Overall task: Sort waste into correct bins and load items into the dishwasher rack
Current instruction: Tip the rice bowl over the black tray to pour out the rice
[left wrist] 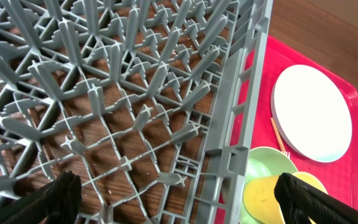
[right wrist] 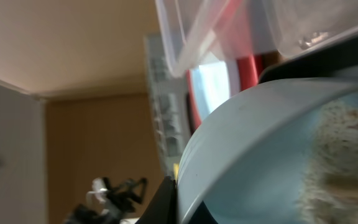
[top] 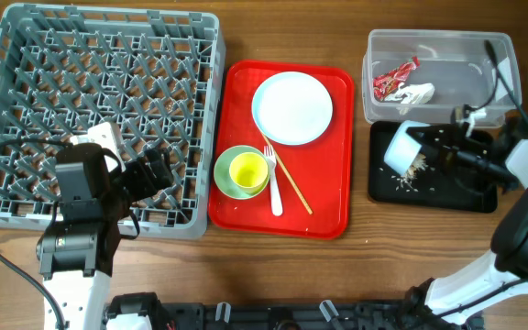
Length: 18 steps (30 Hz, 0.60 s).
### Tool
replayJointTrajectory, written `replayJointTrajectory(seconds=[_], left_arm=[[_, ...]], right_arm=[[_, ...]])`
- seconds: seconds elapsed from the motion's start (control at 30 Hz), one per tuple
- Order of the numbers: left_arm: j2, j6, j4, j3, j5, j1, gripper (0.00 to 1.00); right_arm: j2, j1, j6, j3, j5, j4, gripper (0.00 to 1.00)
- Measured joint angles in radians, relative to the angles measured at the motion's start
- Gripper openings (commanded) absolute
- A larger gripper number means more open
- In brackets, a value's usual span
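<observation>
1. Gripping the blue bowl (top: 403, 147) by its rim, the right jaws are shut tight on it. The bowl hangs tipped steeply on its side.
2. Rice scraps (top: 417, 165) cling inside the tipped bowl, filling much of the right wrist view. More grains lie scattered on the black tray (top: 447, 197) directly beneath these jaws.
3. Just beyond the right jaws, on the far side of the black tray and close against it, stands the clear tub (top: 447, 41). A red-and-white wrapper (top: 394, 78) and a white napkin (top: 418, 92) lie inside it.
4. The left jaws are spread fully wide and hold nothing. They hover over the near right corner of the grey rack (top: 108, 27). In the left wrist view the rack's right wall runs up between the two dark pads (left wrist: 48, 199).
5. Immediately right of the left jaws, between the two arms, sits the red tray (top: 328, 211).
6. On that tray the green bowl (top: 227, 179) lies nearest the left jaws, with the yellow cup (top: 247, 170) inside it.
7. The white plate (top: 291, 107) rests further out on the tray, beyond the green bowl.
8. The fork (top: 271, 179) and chopsticks (top: 291, 183) lie side by side, just past the green bowl on its far side from the left jaws.
9. Rack, trays and tub all rest on the wooden bench (top: 383, 266).
</observation>
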Motion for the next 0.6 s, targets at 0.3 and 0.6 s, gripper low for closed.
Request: replayJointTrajectory(seconds=[0.3,0.6], left_arm=[[0.0,0.0,0.001,0.0,0.0,0.0,1.0],[0.0,0.0,0.001,0.0,0.0,0.0,1.0]], right_arm=[[0.019,-0.115,0.133,-0.004,-0.163,0.122,0.04],[0.019,-0.15,0.418,-0.006,-0.173,0.28,0.04]])
